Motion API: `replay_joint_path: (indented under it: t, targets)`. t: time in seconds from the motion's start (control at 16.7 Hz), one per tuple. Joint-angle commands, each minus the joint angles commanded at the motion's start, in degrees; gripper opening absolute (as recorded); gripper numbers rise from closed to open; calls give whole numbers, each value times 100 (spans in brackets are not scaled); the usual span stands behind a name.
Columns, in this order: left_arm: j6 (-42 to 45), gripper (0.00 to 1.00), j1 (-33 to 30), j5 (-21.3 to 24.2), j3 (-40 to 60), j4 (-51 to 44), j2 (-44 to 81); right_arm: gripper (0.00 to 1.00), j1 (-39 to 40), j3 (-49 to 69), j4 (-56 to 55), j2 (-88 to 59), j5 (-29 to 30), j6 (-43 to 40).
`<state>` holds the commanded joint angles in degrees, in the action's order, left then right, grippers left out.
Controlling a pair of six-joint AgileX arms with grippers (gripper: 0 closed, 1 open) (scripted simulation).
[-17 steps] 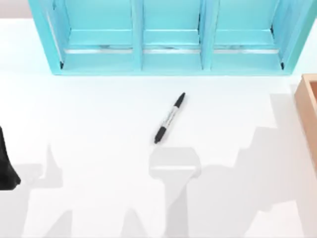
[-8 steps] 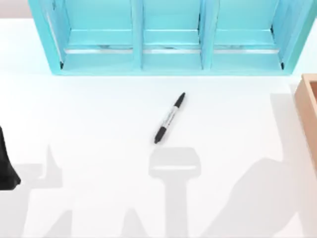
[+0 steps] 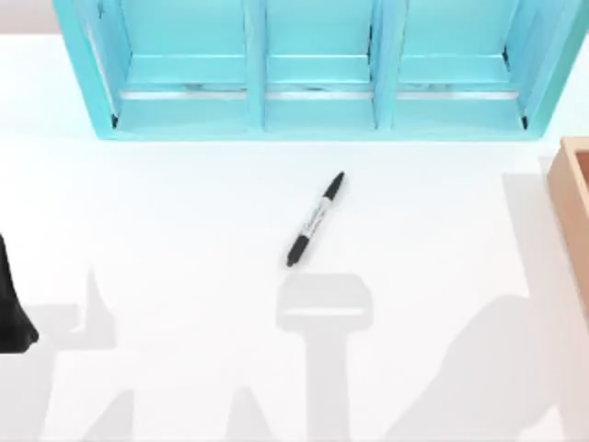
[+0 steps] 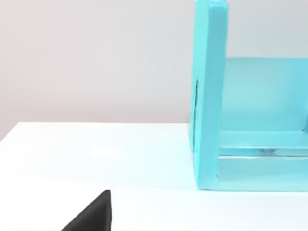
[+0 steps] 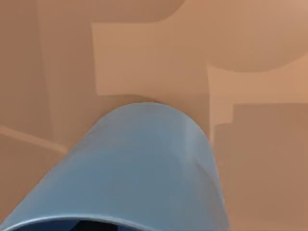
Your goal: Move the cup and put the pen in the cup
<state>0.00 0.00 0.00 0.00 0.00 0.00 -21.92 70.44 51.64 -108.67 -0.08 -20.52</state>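
My right wrist view looks at the blue cup inside the brown box at the table's right edge; I cannot tell my grip; the pen lies mid-table, waiting; my left arm sits parked at the left edge

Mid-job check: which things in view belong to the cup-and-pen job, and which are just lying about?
Belongs to the job:
- pen, lying on the white table
- cup, close in the right wrist view against a tan surface

Just lying about:
- turquoise shelf unit at the table's far edge
- wooden box at the right edge
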Motion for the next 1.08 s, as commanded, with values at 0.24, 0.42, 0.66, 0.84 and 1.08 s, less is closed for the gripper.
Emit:
replay_joint_path:
  t: [0.24,0.42,0.66,0.84,1.08]
  targets:
    - [0,100,0,0,0,0,0,55,0,0,0,0,0,0]
    - [0,100,0,0,0,0,0,32,0,0,0,0,0,0]
    - [0,100,0,0,0,0,0,2,0,0,0,0,0,0]
    - [0,100,0,0,0,0,0,0,0,0,0,0,0,0]
    - [0,100,0,0,0,0,0,0,0,0,0,0,0,0]
